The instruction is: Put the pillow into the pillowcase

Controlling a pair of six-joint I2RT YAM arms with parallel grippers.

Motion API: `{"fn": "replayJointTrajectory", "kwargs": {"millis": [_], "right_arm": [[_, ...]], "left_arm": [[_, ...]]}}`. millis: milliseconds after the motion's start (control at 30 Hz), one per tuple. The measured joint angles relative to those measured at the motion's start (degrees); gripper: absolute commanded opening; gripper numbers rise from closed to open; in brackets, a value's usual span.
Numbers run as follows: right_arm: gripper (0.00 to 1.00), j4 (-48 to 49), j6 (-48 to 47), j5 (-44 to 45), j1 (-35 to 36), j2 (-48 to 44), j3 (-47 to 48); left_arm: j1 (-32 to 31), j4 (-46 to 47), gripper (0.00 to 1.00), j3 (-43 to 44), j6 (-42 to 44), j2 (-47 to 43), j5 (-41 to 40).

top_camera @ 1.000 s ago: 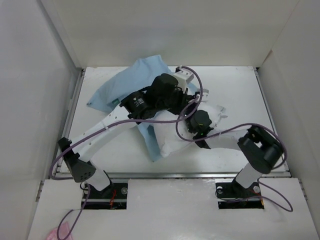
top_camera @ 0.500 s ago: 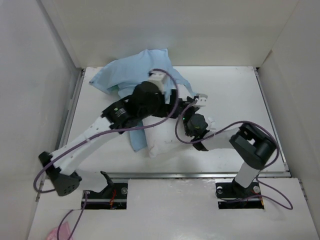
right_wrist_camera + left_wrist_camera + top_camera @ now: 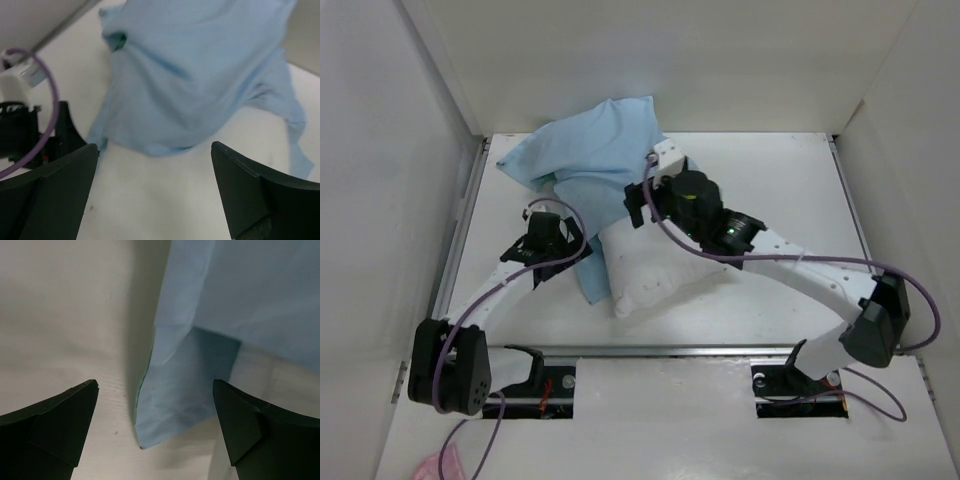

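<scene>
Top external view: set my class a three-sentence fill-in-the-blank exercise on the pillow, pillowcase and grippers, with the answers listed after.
The pillowcase is light ____.
The pillow, partly covered by it, is ____ in colour.
The left gripper and the right gripper both stand ____, holding nothing.
Missing words: blue; white; open.

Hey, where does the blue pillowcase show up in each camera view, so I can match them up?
Top external: the pillowcase lies at the far left of the table, with a strip reaching toward the near edge.
Left wrist: pillowcase fills the upper right and centre, ending in a pointed corner.
Right wrist: pillowcase spreads across the top.
Shared landmark: bare white table left of the fabric.
</scene>
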Motion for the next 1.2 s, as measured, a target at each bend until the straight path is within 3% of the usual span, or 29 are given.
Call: {"fn": "replayJointTrajectory", "kwargs": {"millis": [167, 333, 400, 433, 467, 500, 533, 633, 667, 700, 833, 967, 1067, 1200], "right_arm": [[1.00, -13.5, -2.7, -3.7, 5.0, 12.1, 8.0], [1.00, -19.9, -4.2, -3.3, 6.8, 20.6, 10.7], [1.00, -20.7, -4.0, -1.0, 7.1, 23.0, 12.5], [1.00, -20.8, -3.6, 0.6, 7.3, 24.0, 13.5], [1.00, -20.6, -3.0, 2.3, 7.6, 24.9, 14.2], [0.96, -20.5, -2.3, 4.4, 7.8, 25.6, 14.7], [0.88, -20.2, -1.5, 6.7, 8.0, 26.4, 15.0], [0.18, -19.5, 1.7, 11.0, 7.8, 28.9, 15.8], [0.00, -19.0, 2.9, 11.5, 7.2, 29.4, 15.8], [0.00, -18.2, 4.5, 11.7, 6.5, 29.5, 15.6], [0.00, -13.8, 7.7, 10.1, 2.7, 26.8, 12.3], [0.00, -4.6, 6.9, 10.1, 0.7, 18.8, 3.3], [0.00, 13.6, 5.4, 10.6, 0.3, 11.5, -8.3], [0.00, 36.9, 0.9, 14.0, 0.0, 10.6, -13.1]], "left_arm": [[-0.1, 5.4, 1.00, -6.7, 0.1, 2.3, 5.0], [-0.1, 13.4, 1.00, -9.0, 0.2, 3.4, 6.1], [-0.3, 16.5, 0.92, -9.1, 0.5, 6.2, 6.8], [-0.6, 17.5, 0.83, -8.8, 0.7, 8.0, 6.7], [-1.0, 18.4, 0.72, -8.4, 1.1, 9.9, 6.4], [-1.4, 19.3, 0.51, -7.5, 1.3, 11.2, 6.3], [-1.7, 20.4, 0.42, -6.5, 1.4, 12.9, 6.1], [-2.6, 21.3, 0.26, -4.3, 2.4, 17.6, 4.9], [-2.8, 21.3, 0.08, -3.7, 2.5, 18.1, 4.4], [-2.8, 21.2, 0.00, -3.3, 2.6, 18.7, 4.2], [-2.9, 20.7, 0.00, -1.7, 3.6, 20.3, 4.4], [-5.3, 19.2, 0.00, 2.1, 5.5, 19.6, 8.1], [-11.9, 15.3, 0.00, 7.1, 7.0, 14.2, 10.8], [-21.6, 7.6, 0.00, 17.3, 10.3, 5.0, 10.1]]}}
